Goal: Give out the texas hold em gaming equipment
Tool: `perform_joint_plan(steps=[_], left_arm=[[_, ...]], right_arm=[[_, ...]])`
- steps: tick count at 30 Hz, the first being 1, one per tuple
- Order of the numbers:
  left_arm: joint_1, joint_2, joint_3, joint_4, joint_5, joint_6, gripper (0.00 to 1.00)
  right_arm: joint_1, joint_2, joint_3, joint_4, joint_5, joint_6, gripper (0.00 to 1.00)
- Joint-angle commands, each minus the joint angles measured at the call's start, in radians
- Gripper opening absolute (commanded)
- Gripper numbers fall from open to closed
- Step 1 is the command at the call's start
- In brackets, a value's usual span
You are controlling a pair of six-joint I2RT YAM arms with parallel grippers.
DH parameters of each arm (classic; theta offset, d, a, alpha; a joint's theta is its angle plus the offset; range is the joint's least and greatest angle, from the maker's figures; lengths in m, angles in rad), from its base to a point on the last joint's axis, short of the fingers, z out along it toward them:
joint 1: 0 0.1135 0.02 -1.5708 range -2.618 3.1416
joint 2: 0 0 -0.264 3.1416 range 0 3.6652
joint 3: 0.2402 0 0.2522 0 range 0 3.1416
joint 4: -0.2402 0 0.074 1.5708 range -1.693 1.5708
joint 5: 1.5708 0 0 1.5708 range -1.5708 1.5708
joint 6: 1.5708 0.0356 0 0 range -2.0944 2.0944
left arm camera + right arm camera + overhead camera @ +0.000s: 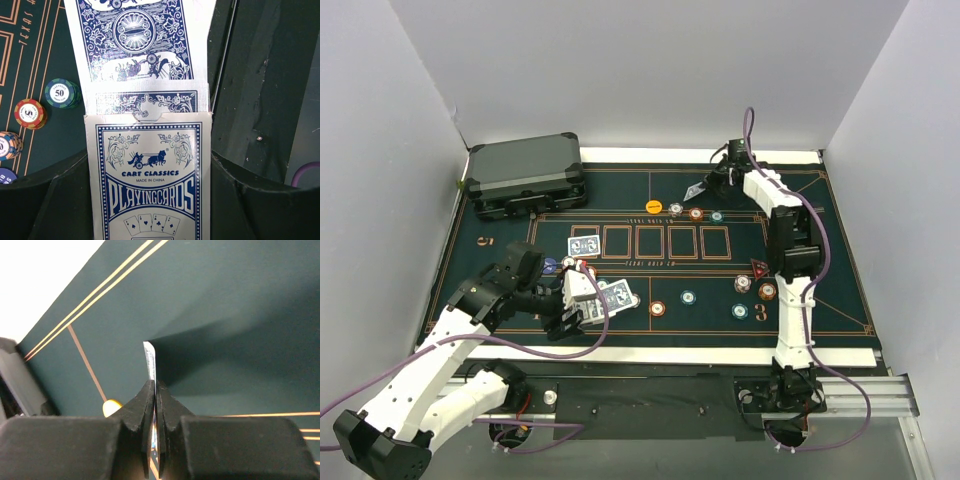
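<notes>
well, one card pinched, the pack in my other tool

my right tool (155, 390) is closed tight on a single card (149, 356), seen edge-on, over the felt (225, 300) at the upper right of the top view. my left tool (150, 212) is clamped across the card pack (149, 165) at lower left, a blue-backed card (150, 102) showing at its open mouth. i judge a card light, thin, bendy and slick: best taken by a free edge, faces between the pads. the chips (688, 297) look stiff; grip them across the rim.
</notes>
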Motion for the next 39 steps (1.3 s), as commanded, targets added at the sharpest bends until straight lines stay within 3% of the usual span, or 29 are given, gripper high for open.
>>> perform_joint_plan(steps=[1, 5, 10, 12, 20, 25, 26, 32, 39], left_arm=[[-0.006, -0.013, 0.050, 0.050, 0.034, -0.016, 0.00], [-0.006, -0.011, 0.050, 0.044, 0.031, -0.007, 0.00], [-0.006, -0.014, 0.050, 0.037, 0.029, 0.002, 0.00], [-0.006, -0.018, 0.049, 0.034, 0.025, 0.005, 0.00], [-0.006, -0.025, 0.049, 0.023, 0.021, 0.010, 0.00], [-0.006, -0.025, 0.044, 0.021, 0.017, 0.013, 0.00], [-0.006, -0.025, 0.044, 0.020, 0.018, 0.015, 0.00], [-0.006, -0.021, 0.038, 0.020, 0.026, 0.019, 0.00], [-0.006, -0.019, 0.044, 0.023, 0.026, 0.022, 0.00]], right_arm=[[0.003, 0.042, 0.061, -0.079, 0.047, -0.041, 0.01], [0.000, 0.025, 0.021, -0.096, 0.074, -0.070, 0.09], [-0.003, 0.002, 0.011, -0.156, 0.123, -0.112, 0.41], [-0.006, -0.024, 0.010, -0.164, 0.149, -0.123, 0.48], [-0.012, -0.219, 0.019, -0.202, 0.172, -0.141, 0.61], [0.014, -0.418, -0.129, -0.196, 0.111, -0.118, 0.63], [0.041, -0.499, -0.165, -0.172, 0.081, -0.117, 0.63], [0.236, -0.836, -0.583, -0.019, -0.071, -0.046, 0.93], [0.527, -1.047, -0.811, 0.163, -0.128, 0.098, 0.98]])
